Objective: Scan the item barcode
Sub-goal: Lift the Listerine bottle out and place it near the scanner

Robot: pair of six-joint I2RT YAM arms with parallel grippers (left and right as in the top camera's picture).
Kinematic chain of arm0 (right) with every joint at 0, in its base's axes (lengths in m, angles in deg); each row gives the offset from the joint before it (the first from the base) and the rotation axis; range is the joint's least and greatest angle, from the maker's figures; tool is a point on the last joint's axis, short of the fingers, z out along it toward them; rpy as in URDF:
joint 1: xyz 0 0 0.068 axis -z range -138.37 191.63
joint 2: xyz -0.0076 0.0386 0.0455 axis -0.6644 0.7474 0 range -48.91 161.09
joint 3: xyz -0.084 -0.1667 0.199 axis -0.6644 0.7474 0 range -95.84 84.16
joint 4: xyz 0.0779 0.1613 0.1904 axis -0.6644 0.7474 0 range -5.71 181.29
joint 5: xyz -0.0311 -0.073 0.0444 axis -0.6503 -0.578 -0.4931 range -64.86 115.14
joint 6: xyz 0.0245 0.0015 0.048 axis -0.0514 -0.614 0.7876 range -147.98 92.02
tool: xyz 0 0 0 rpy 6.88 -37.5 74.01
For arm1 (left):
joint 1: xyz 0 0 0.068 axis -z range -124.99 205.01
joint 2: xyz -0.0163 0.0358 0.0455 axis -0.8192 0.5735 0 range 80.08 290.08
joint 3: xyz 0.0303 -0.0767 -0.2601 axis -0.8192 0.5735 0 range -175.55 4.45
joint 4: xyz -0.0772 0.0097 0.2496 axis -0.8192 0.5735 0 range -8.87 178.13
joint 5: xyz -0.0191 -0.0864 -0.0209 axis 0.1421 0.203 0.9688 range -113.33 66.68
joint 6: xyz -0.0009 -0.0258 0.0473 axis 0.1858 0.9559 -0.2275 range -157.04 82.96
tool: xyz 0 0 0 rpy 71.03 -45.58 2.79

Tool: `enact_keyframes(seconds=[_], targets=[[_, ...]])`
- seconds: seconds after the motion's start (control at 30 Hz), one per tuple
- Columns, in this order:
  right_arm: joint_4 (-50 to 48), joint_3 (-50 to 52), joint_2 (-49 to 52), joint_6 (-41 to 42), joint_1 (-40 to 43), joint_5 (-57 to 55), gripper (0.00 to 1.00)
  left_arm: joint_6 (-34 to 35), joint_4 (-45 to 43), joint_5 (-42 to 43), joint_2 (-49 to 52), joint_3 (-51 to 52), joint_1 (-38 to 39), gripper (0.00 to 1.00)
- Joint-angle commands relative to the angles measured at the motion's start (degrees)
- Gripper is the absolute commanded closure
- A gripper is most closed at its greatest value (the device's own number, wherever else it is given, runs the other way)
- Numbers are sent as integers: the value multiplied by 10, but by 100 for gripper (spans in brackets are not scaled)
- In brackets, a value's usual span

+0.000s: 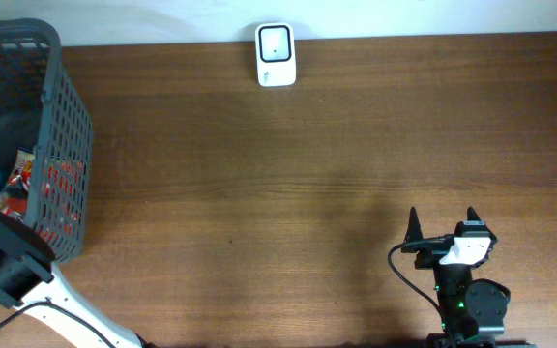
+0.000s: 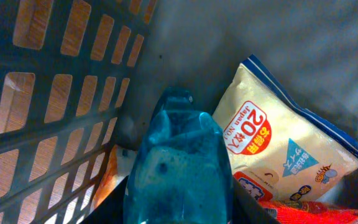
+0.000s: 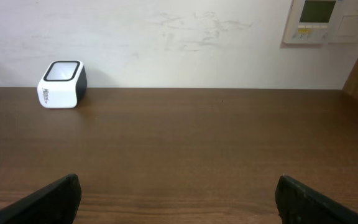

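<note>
The left arm (image 1: 13, 263) reaches in from the lower left corner of the overhead view, into the grey basket (image 1: 68, 145) at the left edge of the counter (image 1: 307, 174). Its gripper is hidden there from above.

In the left wrist view, the left gripper (image 2: 184, 200) sits low in the frame. Its dark fingers (image 2: 118, 198) are closed against both sides of the blue item (image 2: 179, 168), a translucent thing that fills the gap between them. The item lies inside the basket, close to the mesh wall (image 2: 55, 112) on the left. A cream snack bag (image 2: 284, 146) with a red "20" label lies just beside it on the right.

The scanner (image 1: 277, 55) stands at the top centre of the overhead view, against the wall (small, white, dark-faced) and well apart from the basket.

The right gripper (image 1: 443, 224) rests at the lower right of the counter, its fingers spread wide with nothing between them. Its own camera looks across bare wood to the scanner (image 3: 62, 84) at the upper left.
</note>
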Motion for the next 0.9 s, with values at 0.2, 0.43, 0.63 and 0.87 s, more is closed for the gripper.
enact_keyframes(seconds=[0.2,0.43,0.63,0.87], targets=[[3,4,-4,-4,-5,-5,2,59,-38,211,-122,-69,-5,84],[3,4,-4,-4,-5,-5,2,242,-85,546,-325,-85,5,90],[3,4,-4,-4,-5,-5,2,247,-22,559,-338,-76,233,91],[3,4,-4,-4,-5,-5,2,247,-12,168,-198,-46,603,88]])
